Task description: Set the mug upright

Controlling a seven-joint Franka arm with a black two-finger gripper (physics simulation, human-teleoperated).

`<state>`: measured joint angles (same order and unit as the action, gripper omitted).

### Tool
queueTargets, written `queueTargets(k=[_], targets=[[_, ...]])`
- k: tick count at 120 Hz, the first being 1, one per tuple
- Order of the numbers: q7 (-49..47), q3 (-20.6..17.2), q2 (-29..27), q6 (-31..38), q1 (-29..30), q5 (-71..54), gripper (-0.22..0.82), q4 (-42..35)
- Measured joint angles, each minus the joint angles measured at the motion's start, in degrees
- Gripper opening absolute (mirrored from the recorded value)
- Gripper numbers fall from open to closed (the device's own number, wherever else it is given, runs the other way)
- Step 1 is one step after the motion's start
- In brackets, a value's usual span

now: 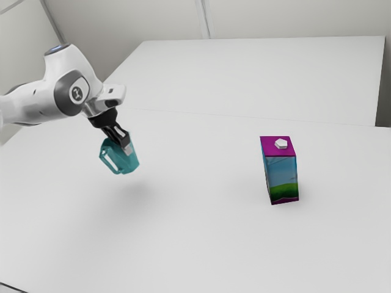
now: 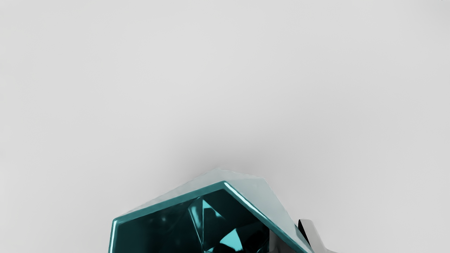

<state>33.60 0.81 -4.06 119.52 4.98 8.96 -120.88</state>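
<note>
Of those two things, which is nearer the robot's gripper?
The teal mug: the gripper has hold of it, while the purple-topped carton stands apart, toward the exterior view's right.

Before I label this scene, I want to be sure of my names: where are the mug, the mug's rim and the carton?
Mug (image 1: 126,165): exterior view, on its lower body.
Mug's rim (image 2: 168,204): wrist view, on one straight edge.
Carton (image 1: 281,175): exterior view, on its printed side.
</note>
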Motion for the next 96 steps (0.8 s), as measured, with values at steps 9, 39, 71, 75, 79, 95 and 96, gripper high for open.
queueTargets(k=[9,39,71,75,79,95,96], targets=[[-3.19,-0.31,-0.45,1.08,0.06,-2.14,-0.18,-1.19],[-13.47,-2.48,-1.09,4.82,-1.07,-7.56,-0.18,-4.88],[-23.34,-5.49,-1.1,8.85,-1.11,-12.89,-0.18,-7.79],[-24.48,-5.73,-1.15,9.22,-1.26,-13.36,-0.18,-8.25],[-25.62,-6.04,-1.25,9.55,-1.28,-13.8,-0.18,-8.57],[-29.91,-6.71,-1.64,10.48,-1.55,-15.0,-0.18,-10.07],[-30.17,-6.76,-1.64,10.57,-1.53,-15.04,-0.18,-10.19]])
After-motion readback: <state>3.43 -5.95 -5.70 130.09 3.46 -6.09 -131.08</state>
